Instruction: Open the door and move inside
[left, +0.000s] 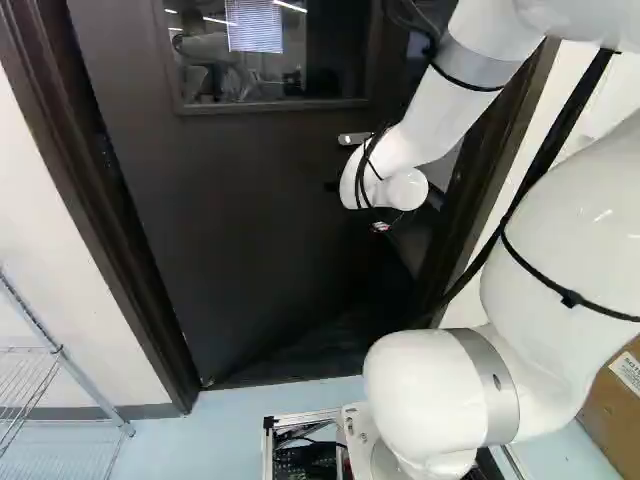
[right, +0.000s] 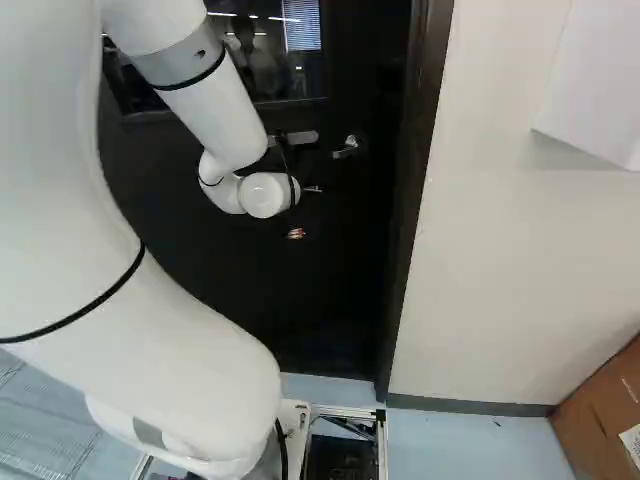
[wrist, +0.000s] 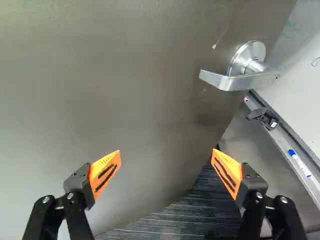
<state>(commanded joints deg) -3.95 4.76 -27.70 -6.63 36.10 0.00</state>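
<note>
A dark door (left: 230, 220) with a window stands ajar, its free side swung away from the base. In the right base view my gripper (right: 296, 233) is mostly hidden beyond the white wrist, facing the door. The silver lever handle (right: 347, 147) shows beside the wrist there. Seen from the wrist, my gripper (wrist: 166, 156) has its fingers wide apart with nothing between them. The lever handle (wrist: 235, 79) lies ahead of the fingers, off to one side and not touched, close to the free edge of the door (wrist: 125, 90).
The dark frame (right: 408, 190) borders the doorway, with a pale wall (right: 500, 260) beside it. A wire rack (left: 40, 380) stands left of the doorway, a cardboard box (right: 600, 410) at the right. Past the door's edge are dark carpet (wrist: 185, 220) and a board with a marker tray (wrist: 287, 145).
</note>
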